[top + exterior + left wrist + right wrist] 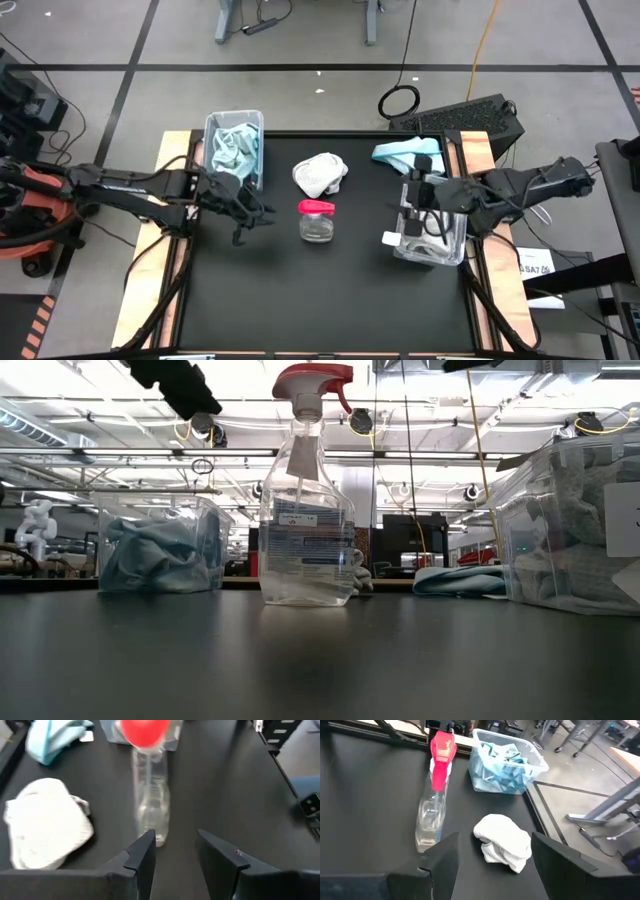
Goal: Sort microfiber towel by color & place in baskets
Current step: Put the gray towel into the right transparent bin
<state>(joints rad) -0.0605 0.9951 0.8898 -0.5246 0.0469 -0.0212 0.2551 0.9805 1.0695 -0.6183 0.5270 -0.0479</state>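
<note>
White towel [362, 572] — mostly behind bottle [306, 500]

I can't read any text from here. The clear plastic spray bottle with the red trigger head [307, 500] carries a blue-and-white label on its front, but its print is too small for me to make out. A white paper tag [533, 268] lies by the right edge of the table with dark characters on it that I cannot decipher. Nothing else I see bears writing.
</note>
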